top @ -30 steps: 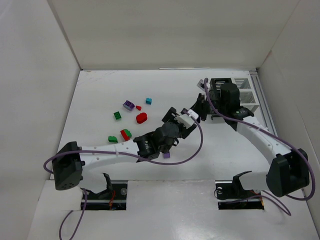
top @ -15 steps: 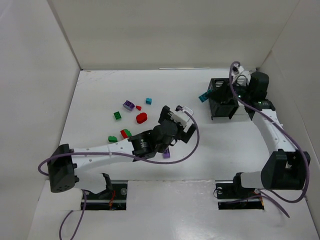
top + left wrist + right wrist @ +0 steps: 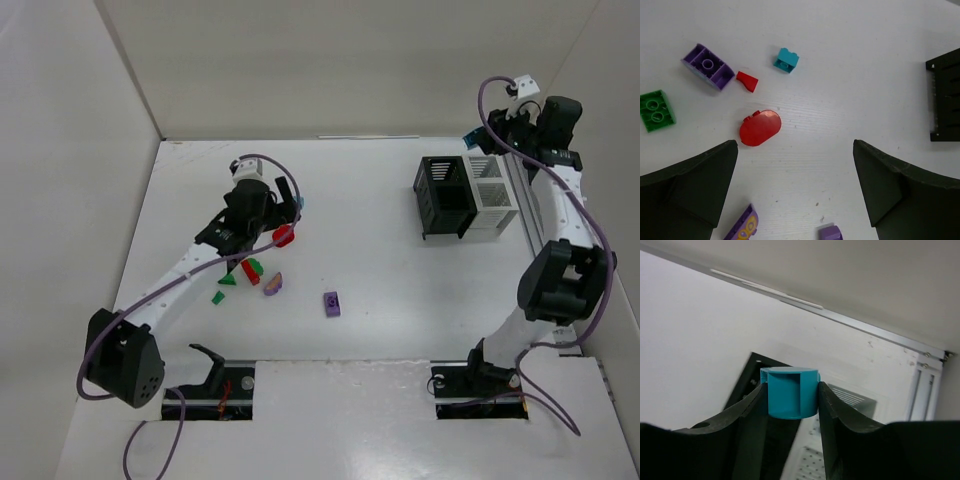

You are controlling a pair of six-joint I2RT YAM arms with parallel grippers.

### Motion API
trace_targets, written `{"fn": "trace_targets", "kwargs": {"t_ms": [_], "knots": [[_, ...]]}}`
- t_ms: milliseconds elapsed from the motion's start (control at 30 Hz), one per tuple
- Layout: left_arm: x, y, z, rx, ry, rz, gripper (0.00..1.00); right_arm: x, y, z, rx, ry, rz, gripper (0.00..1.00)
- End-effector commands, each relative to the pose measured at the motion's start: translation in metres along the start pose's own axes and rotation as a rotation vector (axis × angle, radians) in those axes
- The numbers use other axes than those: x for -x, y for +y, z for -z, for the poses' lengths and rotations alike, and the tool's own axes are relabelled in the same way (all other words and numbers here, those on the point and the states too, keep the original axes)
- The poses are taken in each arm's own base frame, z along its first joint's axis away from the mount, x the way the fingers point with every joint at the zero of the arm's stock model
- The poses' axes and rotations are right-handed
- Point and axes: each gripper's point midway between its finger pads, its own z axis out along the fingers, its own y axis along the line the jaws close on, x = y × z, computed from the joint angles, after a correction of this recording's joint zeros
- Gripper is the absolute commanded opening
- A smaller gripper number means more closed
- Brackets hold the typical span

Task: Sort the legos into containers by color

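Observation:
My right gripper point(image 3: 792, 390) is shut on a teal lego point(image 3: 792, 395). It hangs high at the back right point(image 3: 478, 142), above and behind the black container point(image 3: 445, 195) and the white container point(image 3: 492, 195), which stand joined together. Over the loose legos at the left, my left gripper point(image 3: 794, 146) stands open and holds nothing. Just ahead of its left finger lies a red oval lego point(image 3: 760, 128). Beyond that are a purple brick point(image 3: 707, 66), a small red piece point(image 3: 747, 81), a teal brick point(image 3: 786, 59) and a green brick point(image 3: 656, 110).
More legos lie near the left arm: green ones point(image 3: 228, 280), a red one point(image 3: 247, 270), a purple-and-pink piece point(image 3: 273, 284) and a lone purple brick point(image 3: 332, 303) mid-table. White walls enclose the table on three sides. A metal rail point(image 3: 530, 215) runs beside the white bin.
The left arm swung from the table's middle back to the loose legos and its jaws opened wide. The right arm rose to the back right corner with the teal lego.

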Motion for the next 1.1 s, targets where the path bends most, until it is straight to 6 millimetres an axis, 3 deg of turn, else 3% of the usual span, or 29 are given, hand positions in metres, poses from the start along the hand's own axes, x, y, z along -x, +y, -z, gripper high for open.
{"fn": "trace_targets", "kwargs": {"t_ms": [0,100,200,333,500,533,567,600,800,900,967,1067], "knots": [[-0.011,-0.011,-0.001,-0.064,0.069,0.035,0.99,-0.012,-0.054,-0.004,-0.133,0.054,0.046,0.03],[-0.004,-0.009,-0.006,-0.046,0.063,0.027,0.99,-0.018,-0.079,-0.022,-0.185,0.068,0.082,0.05],[-0.004,-0.001,-0.015,-0.005,0.078,0.029,0.99,-0.031,-0.088,-0.035,-0.177,0.094,0.087,0.05],[-0.016,0.012,-0.027,0.038,0.128,0.029,0.99,-0.043,-0.104,-0.033,-0.235,0.128,0.118,0.10],[-0.013,0.014,-0.029,0.044,0.126,0.025,0.99,-0.047,-0.113,-0.021,-0.306,0.173,0.129,0.29],[-0.013,0.014,-0.029,0.045,0.125,0.034,0.99,-0.046,-0.116,-0.015,-0.335,0.183,0.140,0.48],[-0.015,0.015,-0.029,0.050,0.133,0.033,0.99,-0.048,-0.113,-0.013,-0.332,0.192,0.136,0.60],[-0.015,0.015,-0.029,0.050,0.133,0.032,0.99,-0.048,-0.113,-0.010,-0.341,0.195,0.136,0.99],[-0.023,0.022,-0.018,0.080,0.155,0.079,0.99,-0.029,-0.091,0.008,-0.290,0.155,0.185,1.00],[-0.032,0.030,-0.010,0.101,0.161,0.113,0.99,0.000,-0.057,0.006,-0.274,0.113,0.262,1.00],[-0.032,0.032,-0.001,0.099,0.154,0.134,0.99,0.001,-0.047,0.004,-0.332,0.153,0.288,1.00],[-0.033,0.038,0.007,0.103,0.146,0.149,0.99,0.007,-0.049,0.010,-0.354,0.150,0.292,1.00]]}}
